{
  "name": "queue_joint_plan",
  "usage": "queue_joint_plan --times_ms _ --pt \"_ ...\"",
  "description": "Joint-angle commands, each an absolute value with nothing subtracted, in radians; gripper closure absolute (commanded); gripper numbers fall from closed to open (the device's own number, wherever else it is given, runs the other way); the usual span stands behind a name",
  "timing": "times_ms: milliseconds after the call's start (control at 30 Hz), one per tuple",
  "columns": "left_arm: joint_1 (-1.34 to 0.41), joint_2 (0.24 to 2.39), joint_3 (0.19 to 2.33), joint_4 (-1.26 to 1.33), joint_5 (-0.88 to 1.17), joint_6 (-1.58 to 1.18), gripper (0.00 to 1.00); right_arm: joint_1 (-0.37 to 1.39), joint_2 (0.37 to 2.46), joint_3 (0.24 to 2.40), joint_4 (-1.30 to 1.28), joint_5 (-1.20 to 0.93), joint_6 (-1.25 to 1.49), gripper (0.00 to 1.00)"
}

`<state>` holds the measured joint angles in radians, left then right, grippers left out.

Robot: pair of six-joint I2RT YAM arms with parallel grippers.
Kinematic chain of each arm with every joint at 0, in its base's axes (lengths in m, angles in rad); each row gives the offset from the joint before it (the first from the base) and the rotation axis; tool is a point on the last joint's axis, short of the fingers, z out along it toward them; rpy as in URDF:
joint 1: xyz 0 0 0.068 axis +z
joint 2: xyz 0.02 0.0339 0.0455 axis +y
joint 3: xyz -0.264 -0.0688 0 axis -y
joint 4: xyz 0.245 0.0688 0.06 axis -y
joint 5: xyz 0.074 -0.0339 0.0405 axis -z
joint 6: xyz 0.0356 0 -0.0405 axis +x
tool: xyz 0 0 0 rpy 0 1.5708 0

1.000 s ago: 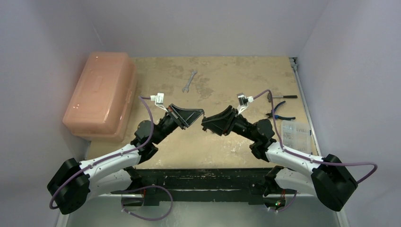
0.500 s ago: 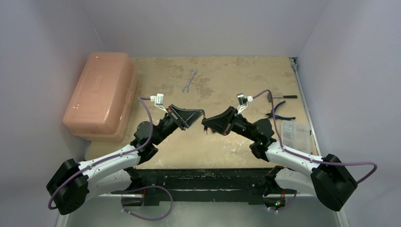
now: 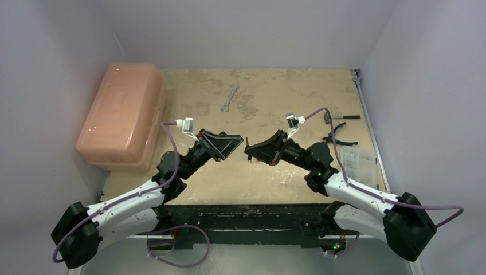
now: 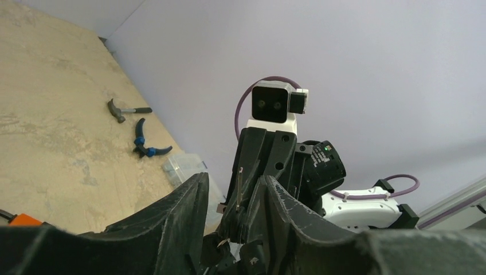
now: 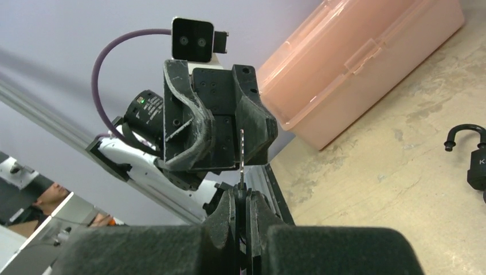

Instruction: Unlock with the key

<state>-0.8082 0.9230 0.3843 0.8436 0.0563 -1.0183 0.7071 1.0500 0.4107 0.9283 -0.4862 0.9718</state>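
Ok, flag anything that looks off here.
The right gripper pinches the key up in the air, aimed at the open, empty left gripper, while the padlock lies apart on the table. Nothing looks spilled or broken.

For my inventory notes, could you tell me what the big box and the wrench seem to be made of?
Box: translucent pink plastic, glossy; a highlight glints on its lid and the walls look see-through. Wrench: probably bare steel, grey with a dull sheen; too small to say more.
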Motion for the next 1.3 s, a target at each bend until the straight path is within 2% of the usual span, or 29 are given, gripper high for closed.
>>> queue_joint_plan --times_ms 0,167,300,567,767,900,933,967,1067,1100,1167,1267 --pt "-0.809 0.833 0.390 0.791 0.082 -0.925 0.58 0.708 0.987 0.501 0.821 -0.546 0.866 1.00" --pt "-0.809 0.840 0.429 0.744 0.174 -0.880 0.58 0.708 0.973 0.567 0.693 -0.578 0.803 1.00" --pt "-0.810 0.882 0.434 0.822 0.245 -0.892 0.58 0.708 0.994 0.591 0.679 -0.626 0.808 1.00" --pt "-0.808 0.883 0.432 0.847 0.249 -0.894 0.63 0.709 1.027 0.595 0.653 -0.671 0.810 1.00" --pt "-0.808 0.876 0.434 0.818 0.245 -0.887 0.81 0.709 1.025 0.597 0.634 -0.675 0.800 1.00" --pt "-0.810 0.892 0.443 0.792 0.250 -0.883 1.00 0.709 1.026 0.603 0.636 -0.674 0.804 1.00" --pt "-0.810 0.892 0.441 0.792 0.239 -0.887 1.00 0.708 1.027 0.602 0.641 -0.674 0.806 1.00" --pt "-0.810 0.886 0.436 0.793 0.224 -0.892 1.00 0.709 1.025 0.600 0.645 -0.673 0.809 0.97" --pt "-0.809 0.854 0.411 0.810 0.149 -0.915 1.00 0.709 1.015 0.571 0.679 -0.650 0.836 0.53" --pt "-0.809 0.844 0.401 0.820 0.124 -0.923 1.00 0.709 1.012 0.554 0.702 -0.637 0.858 0.42" --pt "-0.810 0.830 0.383 0.849 0.087 -0.942 1.00 0.709 1.013 0.524 0.762 -0.614 0.896 0.40" --pt "-0.810 0.832 0.365 0.894 0.059 -0.965 1.00 0.708 1.039 0.491 0.856 -0.624 0.952 0.43"
